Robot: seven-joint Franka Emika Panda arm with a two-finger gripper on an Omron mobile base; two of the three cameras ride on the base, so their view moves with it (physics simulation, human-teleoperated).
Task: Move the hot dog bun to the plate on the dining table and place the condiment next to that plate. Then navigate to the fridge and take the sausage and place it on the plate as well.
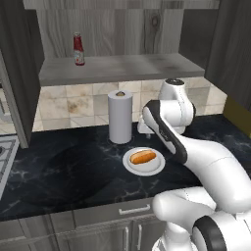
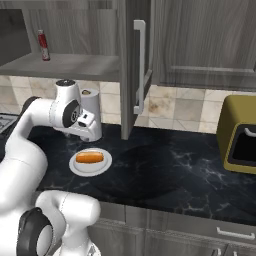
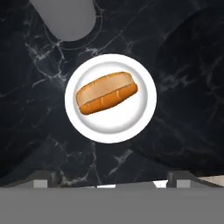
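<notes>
The hot dog bun (image 3: pixel 106 99) lies on a plain white plate (image 3: pixel 140 118) on the black marble counter (image 1: pixel 59 171). The hand view shows the fingers (image 3: pixel 111 178) spread wide, empty, above it. The base views add the condiment (image 1: pixel 78 49) on an upper shelf (image 1: pixel 122 67), and a paper-towel roll (image 1: pixel 120 116) behind the plate.

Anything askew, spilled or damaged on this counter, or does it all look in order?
Nothing stands out. The hot dog bun lies whole on a plain white plate, slightly slanted across it. The paper towel roll and the ketchup bottle on the shelf stand upright. No spills on the black counter.
</notes>
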